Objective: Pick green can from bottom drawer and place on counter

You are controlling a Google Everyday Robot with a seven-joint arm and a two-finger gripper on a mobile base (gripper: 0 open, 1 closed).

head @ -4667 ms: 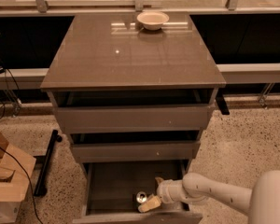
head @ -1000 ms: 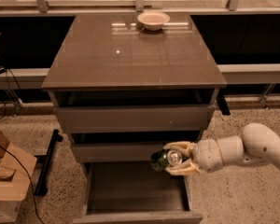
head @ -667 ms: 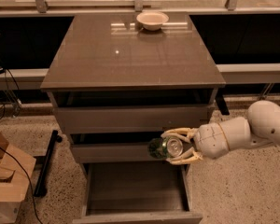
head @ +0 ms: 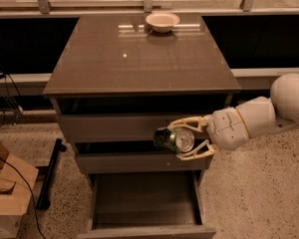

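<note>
The green can [head: 170,139] is held on its side in the air, its shiny silver top facing the camera, in front of the top and middle drawer fronts. My gripper [head: 182,139] comes in from the right on a white arm and is shut on the can, one finger [head: 188,123] above it and one [head: 193,153] below. The bottom drawer [head: 145,200] is pulled open below and holds nothing. The counter [head: 139,59] is the glossy grey-brown top above the can.
A pale round bowl [head: 162,21] stands at the back of the counter. The top drawer [head: 114,127] and the middle drawer [head: 124,162] are slightly ajar. A cardboard box [head: 7,193] and cables lie on the floor at the left. A railing runs behind.
The gripper took the can from the open bottom drawer and has lifted it steadily, from the middle drawer's level up to the top drawer's front. The arm has swung up with it.
</note>
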